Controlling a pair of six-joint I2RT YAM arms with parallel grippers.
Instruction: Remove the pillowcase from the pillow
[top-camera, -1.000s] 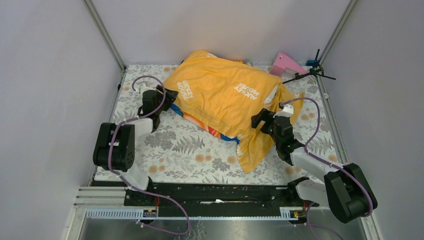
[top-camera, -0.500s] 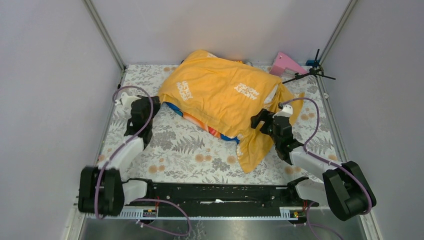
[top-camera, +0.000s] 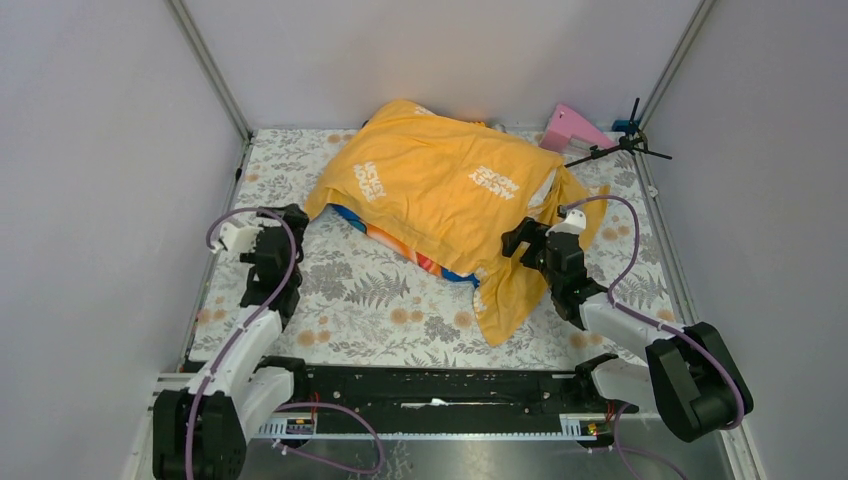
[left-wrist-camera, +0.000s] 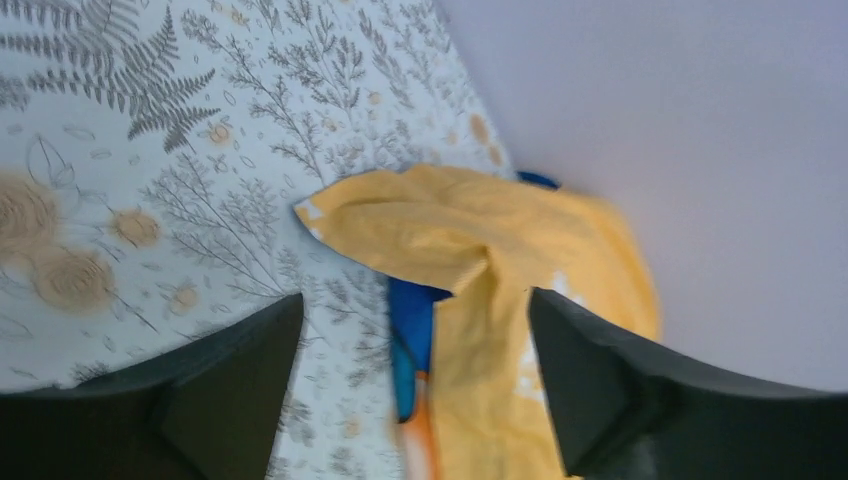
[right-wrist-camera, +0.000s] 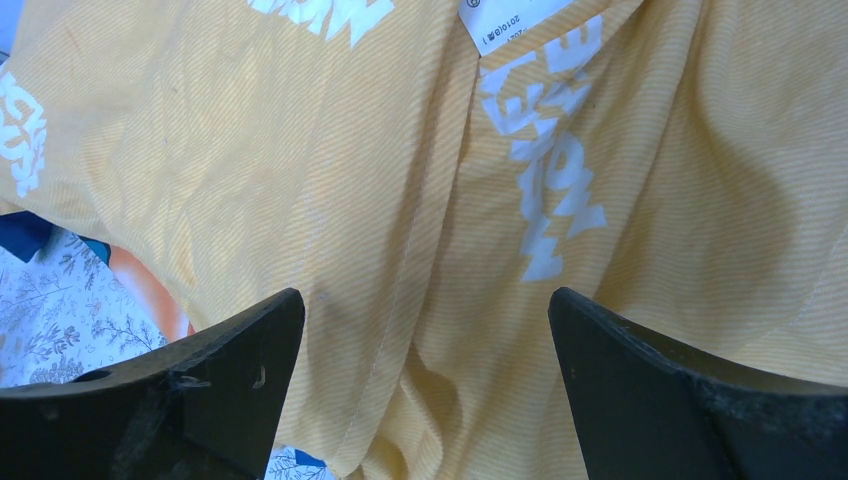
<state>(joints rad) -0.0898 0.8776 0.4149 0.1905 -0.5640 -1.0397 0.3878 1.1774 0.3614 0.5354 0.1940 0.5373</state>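
The orange-yellow pillowcase (top-camera: 450, 195) with white lettering lies bulging at the back middle of the table, blue and red fabric showing under its near edge. The pillow is hidden under it. My left gripper (top-camera: 296, 216) stands open just near-left of the pillowcase's left corner (top-camera: 312, 205), holding nothing. In the left wrist view that corner (left-wrist-camera: 440, 225) lies ahead of the open left gripper (left-wrist-camera: 412, 300). My right gripper (top-camera: 516, 238) is open over the pillowcase's right flap (top-camera: 510, 290). In the right wrist view folds of the pillowcase (right-wrist-camera: 300, 150) fill the space beyond the open right gripper (right-wrist-camera: 425, 295).
A floral mat (top-camera: 380, 290) covers the table. A pink object (top-camera: 575, 128) and a black clamp stand (top-camera: 625, 140) sit at the back right corner. Grey walls close in the left, back and right. A black rail (top-camera: 430, 385) runs along the near edge.
The left arm drew back toward the near left, pulling the pillowcase's left corner out that way, then its jaws opened and let go. The right arm has not moved.
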